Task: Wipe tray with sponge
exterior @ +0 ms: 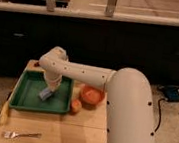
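Pincer [51, 87] hangs low inside the tray [28, 95], right atop the sponge [45, 95] (clamped or not, I cannot tell); wiping seems underway, though nothing shows it finished.

The wooden table [68, 133] carries a green tray [20, 88] on its far left part, an orange bowl [92, 94] to the right of it, a small orange fruit [75, 106] just beside the tray's near right corner, and a fork [21, 135] near left. The gripper [50, 88] is over the tray.
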You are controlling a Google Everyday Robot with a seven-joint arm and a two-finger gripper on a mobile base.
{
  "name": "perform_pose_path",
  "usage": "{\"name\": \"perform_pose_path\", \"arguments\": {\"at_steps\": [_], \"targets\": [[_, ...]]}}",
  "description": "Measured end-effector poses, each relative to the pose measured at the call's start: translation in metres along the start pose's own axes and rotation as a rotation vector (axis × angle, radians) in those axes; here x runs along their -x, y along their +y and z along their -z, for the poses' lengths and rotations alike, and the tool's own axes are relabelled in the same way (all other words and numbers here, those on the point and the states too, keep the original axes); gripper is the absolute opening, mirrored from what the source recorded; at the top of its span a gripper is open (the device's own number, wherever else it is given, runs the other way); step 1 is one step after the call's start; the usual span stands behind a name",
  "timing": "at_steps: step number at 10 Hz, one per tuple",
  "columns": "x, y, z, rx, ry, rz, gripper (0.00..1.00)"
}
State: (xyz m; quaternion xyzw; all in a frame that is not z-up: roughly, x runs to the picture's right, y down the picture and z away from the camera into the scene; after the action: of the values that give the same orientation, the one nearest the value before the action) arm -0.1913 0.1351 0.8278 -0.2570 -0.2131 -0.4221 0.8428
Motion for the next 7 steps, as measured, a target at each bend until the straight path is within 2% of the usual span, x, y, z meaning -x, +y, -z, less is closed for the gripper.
{"name": "perform_pose_path", "arguments": {"at_steps": [2,3,5,7], "targets": [[0.014,0.026,-0.002,0.016,-0.005,0.0,0.05],[0.009,0.037,-0.002,0.02,0.002,-0.015,0.05],[-0.017,0.061,0.002,0.027,0.014,-0.077,0.05],[-0.046,0.059,0.006,0.025,0.033,-0.122,0.05]]}}
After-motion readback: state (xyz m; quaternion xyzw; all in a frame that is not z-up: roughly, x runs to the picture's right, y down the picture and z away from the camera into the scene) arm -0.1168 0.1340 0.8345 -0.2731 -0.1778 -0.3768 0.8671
